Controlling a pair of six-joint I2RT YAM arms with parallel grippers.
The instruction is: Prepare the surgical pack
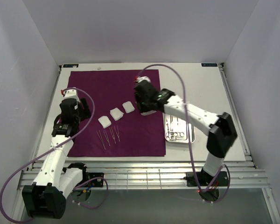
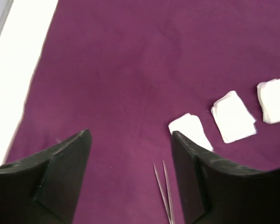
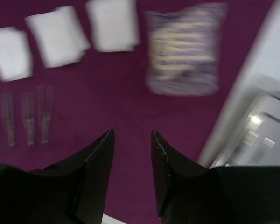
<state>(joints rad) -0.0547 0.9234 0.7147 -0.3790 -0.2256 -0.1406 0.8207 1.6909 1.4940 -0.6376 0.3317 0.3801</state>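
Hovering over the purple cloth, left gripper gapes empty; right gripper parted, holding nothing; striped-looking pad blurred; steel tray cut off.

Lab robot test cell, not a real clinic: white table boxed by plain white walls, 2 robot arms on slatted metal frame, loose cables. Purple cloth, gauze pads, instruments, steel tray staged like a mock surgical layout.
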